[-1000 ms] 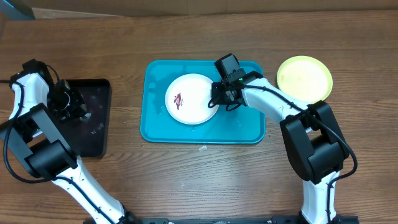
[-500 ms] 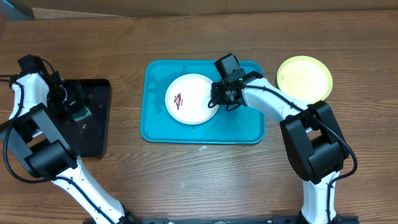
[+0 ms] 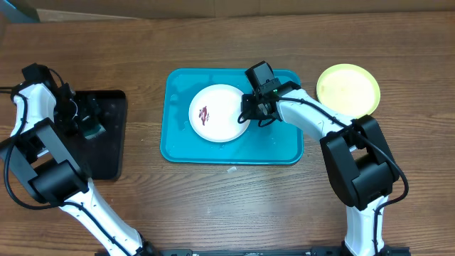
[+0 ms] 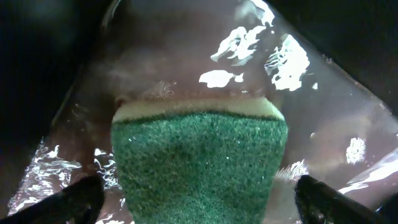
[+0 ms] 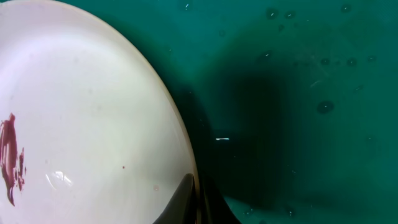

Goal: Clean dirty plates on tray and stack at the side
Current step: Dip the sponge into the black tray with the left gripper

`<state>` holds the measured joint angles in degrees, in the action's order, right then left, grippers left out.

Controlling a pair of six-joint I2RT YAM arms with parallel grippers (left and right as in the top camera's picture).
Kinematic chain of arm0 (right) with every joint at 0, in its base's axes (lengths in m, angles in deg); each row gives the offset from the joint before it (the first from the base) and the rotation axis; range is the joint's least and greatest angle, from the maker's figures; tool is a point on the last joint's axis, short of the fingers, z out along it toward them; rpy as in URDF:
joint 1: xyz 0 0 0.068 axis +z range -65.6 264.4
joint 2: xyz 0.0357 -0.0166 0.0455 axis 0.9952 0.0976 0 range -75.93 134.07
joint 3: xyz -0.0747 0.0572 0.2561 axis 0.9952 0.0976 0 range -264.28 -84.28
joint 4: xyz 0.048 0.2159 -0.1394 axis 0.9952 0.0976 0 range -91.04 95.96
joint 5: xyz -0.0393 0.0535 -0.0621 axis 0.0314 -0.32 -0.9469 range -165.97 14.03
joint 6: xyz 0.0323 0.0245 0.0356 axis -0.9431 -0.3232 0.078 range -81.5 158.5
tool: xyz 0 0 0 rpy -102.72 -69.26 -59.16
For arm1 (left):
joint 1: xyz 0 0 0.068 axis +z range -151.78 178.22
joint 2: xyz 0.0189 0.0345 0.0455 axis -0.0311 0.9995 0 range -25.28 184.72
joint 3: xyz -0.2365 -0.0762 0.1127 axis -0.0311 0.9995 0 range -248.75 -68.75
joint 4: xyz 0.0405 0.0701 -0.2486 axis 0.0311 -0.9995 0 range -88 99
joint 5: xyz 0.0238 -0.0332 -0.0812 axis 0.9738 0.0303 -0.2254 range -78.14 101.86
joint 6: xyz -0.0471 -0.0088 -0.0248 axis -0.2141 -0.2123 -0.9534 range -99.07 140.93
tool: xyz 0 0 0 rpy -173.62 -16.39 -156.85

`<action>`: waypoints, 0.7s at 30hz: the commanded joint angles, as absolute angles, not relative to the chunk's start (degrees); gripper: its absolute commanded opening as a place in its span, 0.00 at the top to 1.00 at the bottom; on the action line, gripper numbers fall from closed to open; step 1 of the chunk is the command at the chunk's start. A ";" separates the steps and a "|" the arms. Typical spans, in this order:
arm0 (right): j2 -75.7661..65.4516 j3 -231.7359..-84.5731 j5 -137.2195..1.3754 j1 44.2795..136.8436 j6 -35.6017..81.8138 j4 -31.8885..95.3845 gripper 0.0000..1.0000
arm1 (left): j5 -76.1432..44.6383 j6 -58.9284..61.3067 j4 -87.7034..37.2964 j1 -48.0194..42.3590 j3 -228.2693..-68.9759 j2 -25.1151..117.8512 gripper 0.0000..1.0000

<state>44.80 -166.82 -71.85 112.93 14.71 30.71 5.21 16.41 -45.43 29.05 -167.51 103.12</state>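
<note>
Overhead status, Operator: white plate location?

Technician: Centre of turquoise tray; right gripper pinches its three-o'clock rim, likely steadying it for scrubbing; left gripper stands spread over the sponge in the black tray.

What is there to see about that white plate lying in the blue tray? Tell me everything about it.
The white plate is round, shallow and smooth, plastic by the look of it, with a faint sheen. It lies flat and face up near the middle of the turquoise tray, whose floor is wet. A small dark-red smear marks its left half; the rest looks clean. The right gripper is pinched shut on its right rim. Nothing else touches it.
</note>
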 commanded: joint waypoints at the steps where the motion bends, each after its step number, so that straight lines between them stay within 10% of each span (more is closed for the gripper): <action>1: 45.61 -167.50 -72.50 112.93 14.49 31.17 0.96 | 4.79 16.00 -46.52 28.85 -167.16 103.99 0.03; 4: 45.61 -167.50 -72.50 112.93 14.49 31.17 0.96 | 4.81 16.02 -46.85 28.85 -167.16 103.99 0.87; 7: 45.61 -167.50 -72.50 112.93 14.49 31.17 0.96 | 4.81 16.02 -46.83 28.85 -167.16 103.99 0.96; 8: 45.61 -167.50 -72.50 112.93 14.49 31.17 0.96 | 4.81 16.02 -46.79 28.85 -167.16 103.99 0.89; 10: 45.61 -167.50 -72.50 112.93 14.49 31.17 0.96 | 4.81 16.02 -46.70 28.85 -167.16 103.99 0.09; 11: 45.61 -167.50 -72.50 112.93 14.49 31.17 0.96 | 4.81 16.02 -46.63 28.85 -167.16 103.99 0.00; 21: 45.61 -167.50 -72.50 112.93 14.49 31.19 0.96 | 6.13 16.02 -45.61 28.85 -167.16 103.99 0.00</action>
